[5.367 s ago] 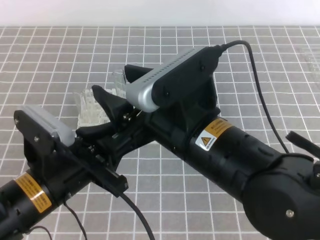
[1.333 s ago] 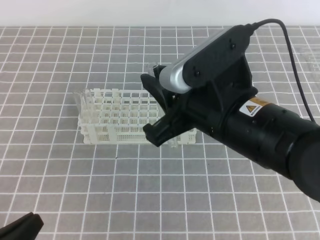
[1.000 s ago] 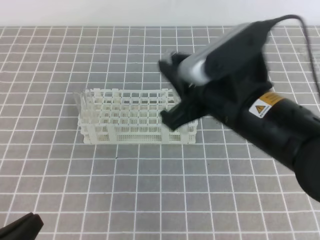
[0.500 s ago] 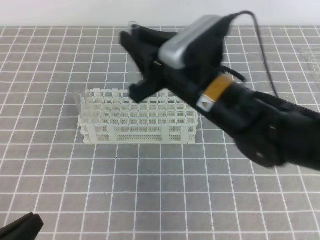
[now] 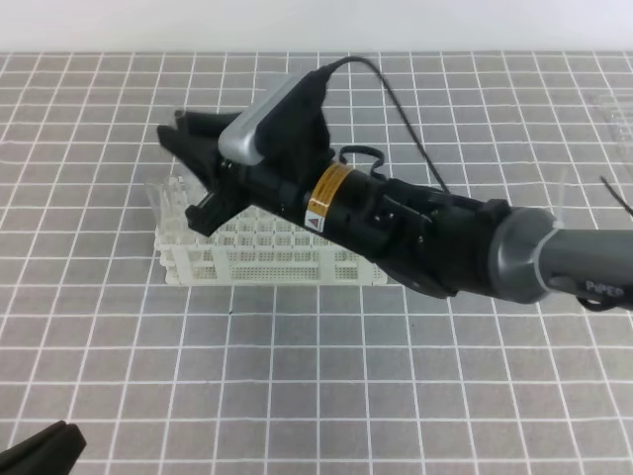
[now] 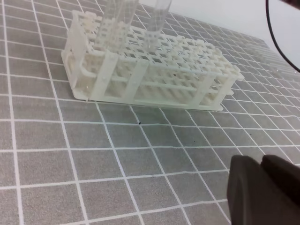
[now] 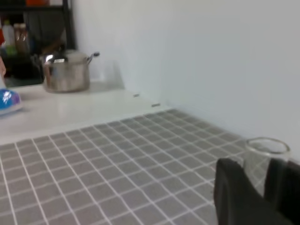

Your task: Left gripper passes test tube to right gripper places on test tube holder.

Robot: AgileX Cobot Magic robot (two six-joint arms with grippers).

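Above the test tube holder, right pincer gripping test tube

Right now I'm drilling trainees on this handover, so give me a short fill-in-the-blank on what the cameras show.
1. The right gripper is shut on a clear test ____.
2. The test tube holder is ____ in colour.
3. The left gripper holds ____.
4. The holder stands on a grey ____-patterned surface.

Missing words: tube; white; nothing; grid

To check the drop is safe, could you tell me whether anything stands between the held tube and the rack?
Nothing visible does. The tube hangs from the right gripper just over open holes in the rack; two other tubes stand beside it, apart.
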